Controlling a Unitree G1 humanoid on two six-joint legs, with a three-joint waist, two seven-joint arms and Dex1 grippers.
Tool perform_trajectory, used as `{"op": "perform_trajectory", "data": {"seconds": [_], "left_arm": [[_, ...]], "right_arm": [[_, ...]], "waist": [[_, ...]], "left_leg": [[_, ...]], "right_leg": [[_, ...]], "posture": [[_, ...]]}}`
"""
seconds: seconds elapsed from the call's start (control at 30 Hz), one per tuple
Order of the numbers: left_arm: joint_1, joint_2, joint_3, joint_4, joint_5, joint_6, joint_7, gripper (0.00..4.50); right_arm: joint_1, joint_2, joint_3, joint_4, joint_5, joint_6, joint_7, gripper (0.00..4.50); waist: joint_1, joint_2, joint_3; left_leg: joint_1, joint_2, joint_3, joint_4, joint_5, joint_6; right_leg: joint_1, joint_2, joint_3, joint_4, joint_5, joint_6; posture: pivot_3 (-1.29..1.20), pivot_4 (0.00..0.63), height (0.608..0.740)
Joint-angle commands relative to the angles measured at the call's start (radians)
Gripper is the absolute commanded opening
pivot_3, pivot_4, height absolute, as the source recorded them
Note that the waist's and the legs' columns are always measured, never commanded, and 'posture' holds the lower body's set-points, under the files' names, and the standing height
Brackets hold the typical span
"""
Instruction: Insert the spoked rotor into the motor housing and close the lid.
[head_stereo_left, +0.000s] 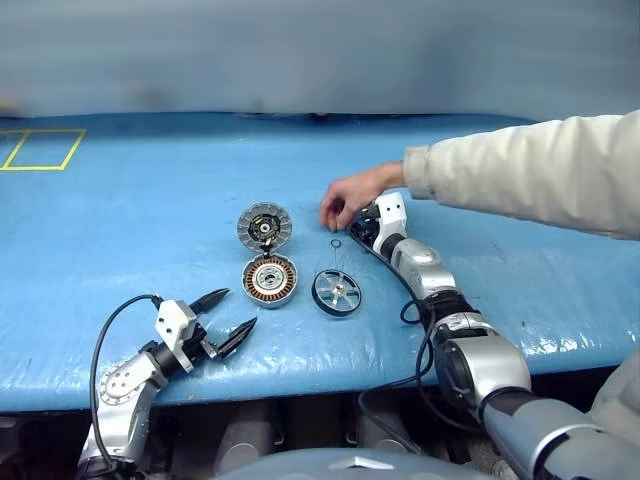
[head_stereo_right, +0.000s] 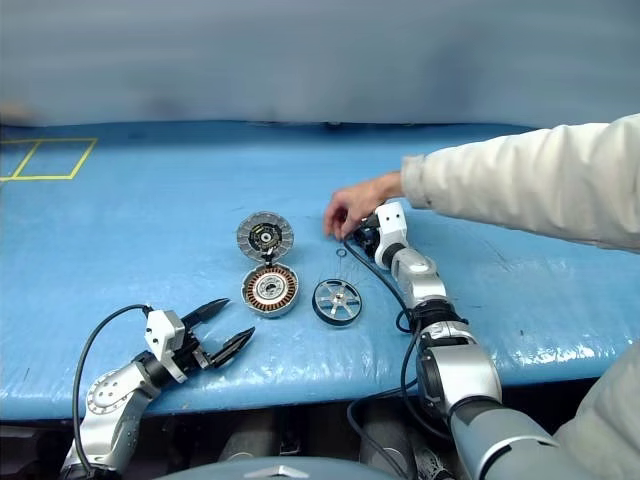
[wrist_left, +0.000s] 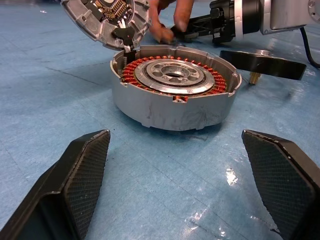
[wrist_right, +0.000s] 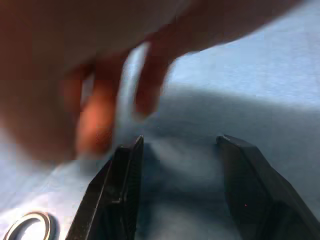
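Gaping empty, left claw (head_stereo_left: 232, 315) faces motor housing (head_stereo_left: 270, 280); right claw (wrist_right: 175, 190) part-open, empty.

The blue crinkled tabletop (head_stereo_left: 120, 230) lies bare to the left of the parts and behind them — wide room there. The left gripper (head_stereo_left: 222, 318), fingers spread, has an open lane to the round grey copper-coiled motor housing (head_stereo_left: 270, 280). The ribbed grey lid (head_stereo_left: 264, 225) stands tilted at the housing's far rim. A person's hand (head_stereo_left: 350, 195) and cream sleeve (head_stereo_left: 530, 170) crowd the right gripper (head_stereo_right: 366, 235) — blocking the space just behind the shiny spoked rotor (head_stereo_left: 337, 292).
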Motion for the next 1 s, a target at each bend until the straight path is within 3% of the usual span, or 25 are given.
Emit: {"op": "perform_trajectory", "data": {"seconds": [0.03,0.33,0.63,0.9,1.0], "left_arm": [[0.003,-0.003,0.006,0.017,-0.001,-0.012,-0.001,4.5],[0.009,-0.003,0.009,0.035,-0.001,-0.028,0.001,4.5],[0.011,-0.004,0.004,0.042,0.002,-0.034,0.001,4.5],[-0.004,-0.003,-0.003,0.049,0.006,-0.031,-0.001,4.5],[-0.004,-0.001,-0.002,0.046,0.008,-0.031,0.001,4.5]], "right_arm": [[0.033,0.024,0.044,-0.041,-0.02,0.023,0.048,2.4],[0.091,0.027,0.047,-0.189,0.004,0.071,0.091,2.4],[0.281,-0.025,0.145,-0.591,-0.006,0.228,0.161,2.4],[0.317,-0.031,0.175,-0.589,-0.047,0.263,0.087,2.4],[0.309,-0.025,0.164,-0.56,-0.046,0.27,0.055,1.84]], "waist": [[0.0,0.001,0.0],[-0.002,0.001,-0.001],[0.003,0.002,0.0],[0.007,0.002,0.0],[0.007,0.002,0.0]], "left_leg": [[0.0,0.0,0.0,0.0,0.0,0.0],[0.0,0.0,0.0,-0.001,-0.001,-0.002],[-0.002,0.001,0.0,-0.002,-0.001,-0.003],[-0.001,0.001,0.0,-0.002,-0.001,-0.003],[-0.001,0.001,0.0,-0.002,0.0,-0.003]], "right_leg": [[0.0,0.0,0.0,0.0,0.0,0.0],[-0.001,0.0,0.0,0.0,0.0,-0.001],[-0.003,0.0,0.0,0.0,-0.001,-0.002],[-0.003,-0.001,-0.001,0.0,-0.001,-0.002],[-0.002,0.0,-0.001,0.0,-0.001,-0.002]], "posture": [[0.0,0.15,0.74],[0.0,0.15,0.74],[0.0,0.15,0.74],[0.0,0.15,0.74],[0.0,0.15,0.74]]}}
